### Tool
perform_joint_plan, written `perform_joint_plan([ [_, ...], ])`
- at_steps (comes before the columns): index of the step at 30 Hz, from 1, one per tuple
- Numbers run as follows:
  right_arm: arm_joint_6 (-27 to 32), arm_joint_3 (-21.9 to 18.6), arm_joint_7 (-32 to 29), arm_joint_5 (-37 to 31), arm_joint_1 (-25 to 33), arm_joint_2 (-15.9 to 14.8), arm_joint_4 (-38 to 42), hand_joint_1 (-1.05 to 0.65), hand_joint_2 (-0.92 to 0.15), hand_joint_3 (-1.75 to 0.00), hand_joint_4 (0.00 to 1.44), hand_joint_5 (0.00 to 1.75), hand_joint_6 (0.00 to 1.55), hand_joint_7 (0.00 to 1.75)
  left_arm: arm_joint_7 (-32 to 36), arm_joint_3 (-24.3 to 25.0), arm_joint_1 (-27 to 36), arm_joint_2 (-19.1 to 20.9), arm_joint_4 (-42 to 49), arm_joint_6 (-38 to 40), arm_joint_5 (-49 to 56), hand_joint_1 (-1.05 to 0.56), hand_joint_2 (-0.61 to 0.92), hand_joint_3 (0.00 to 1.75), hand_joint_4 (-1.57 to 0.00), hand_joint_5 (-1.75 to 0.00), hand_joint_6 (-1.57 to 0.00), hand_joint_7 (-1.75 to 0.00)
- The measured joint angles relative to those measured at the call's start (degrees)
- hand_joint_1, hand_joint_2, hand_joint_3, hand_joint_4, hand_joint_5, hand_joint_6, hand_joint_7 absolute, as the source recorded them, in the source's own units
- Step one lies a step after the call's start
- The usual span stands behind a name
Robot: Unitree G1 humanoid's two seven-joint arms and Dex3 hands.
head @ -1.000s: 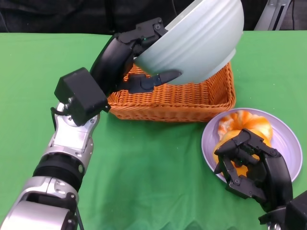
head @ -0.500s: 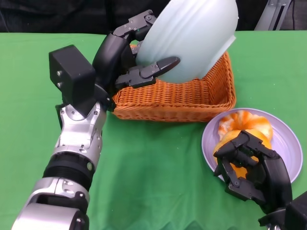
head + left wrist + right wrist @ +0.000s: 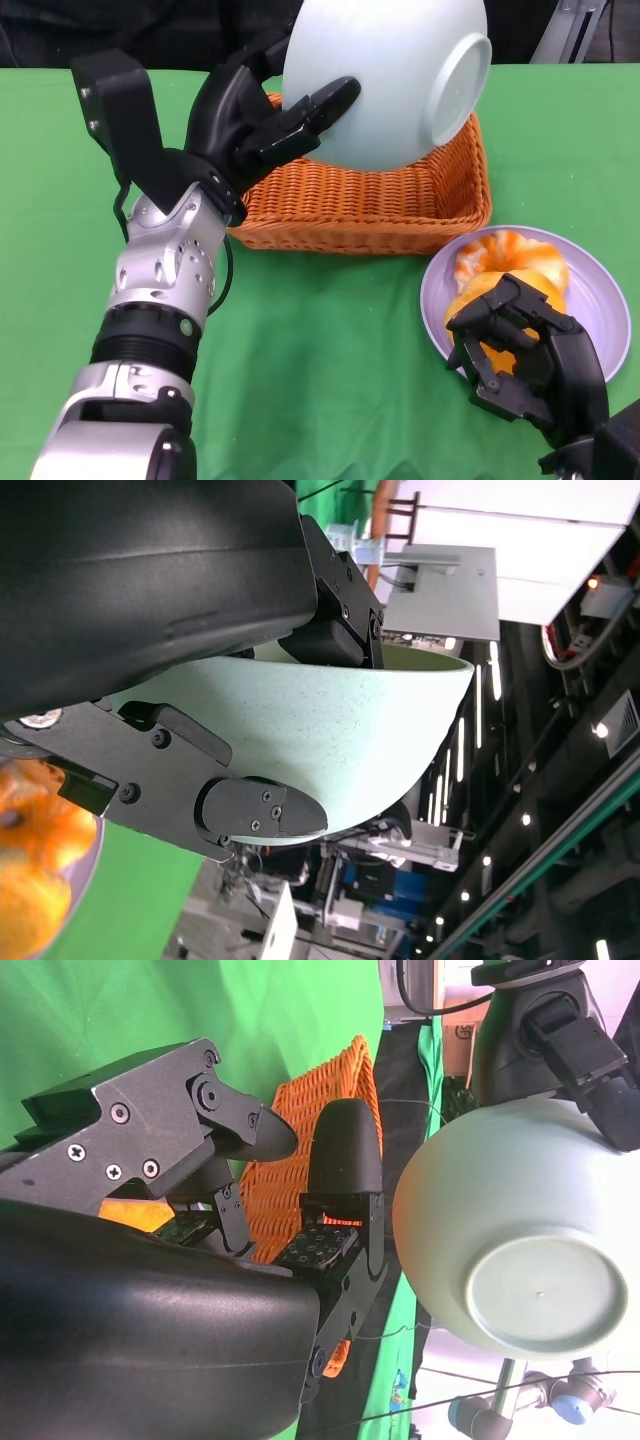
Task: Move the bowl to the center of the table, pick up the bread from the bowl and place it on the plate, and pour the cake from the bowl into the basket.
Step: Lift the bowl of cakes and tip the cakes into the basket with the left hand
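My left hand (image 3: 262, 128) clamps the pale green bowl (image 3: 385, 75) at its rim, upended over the wicker basket (image 3: 370, 200). Glazed, likely slippery: rim grip safest. Right hand (image 3: 525, 355) curls on the bread (image 3: 505, 270), contact unclear.

Green table (image 3: 320, 350), wicker basket (image 3: 370, 205), purple plate (image 3: 600, 290) beside it

Bright and even from overhead, with only soft shadows on the green table (image 3: 330, 350). Mild sheen on the pale bowl (image 3: 385, 80) (no harsh glare). Sharp in the head view; blurred up close on the plate (image 3: 45, 880) in the left wrist view.
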Motion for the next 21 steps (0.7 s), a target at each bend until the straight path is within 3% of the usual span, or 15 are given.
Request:
perform_joint_plan([
  [11,-0.51,-0.01,-0.09,-0.53,-0.03,0.01,1.16,-0.11,-0.66,-0.88,0.74,1.64,0.65,1.37,0.31,4.45,-0.17,-0.38,-1.19,9.84,-4.59,-0.12,0.87,0.71,-0.66,-1.50,-0.62,-1.43],
  [21,-1.84,0.01,-0.88,-0.72,-0.11,0.03,1.79,-0.09,-0.67,-0.88,0.74,1.62,0.64,1.36,4.10,7.97,-0.55,-1.04,-1.18,16.63,-7.76,-0.16,0.92,0.62,-0.70,-1.46,-0.62,-1.40],
])
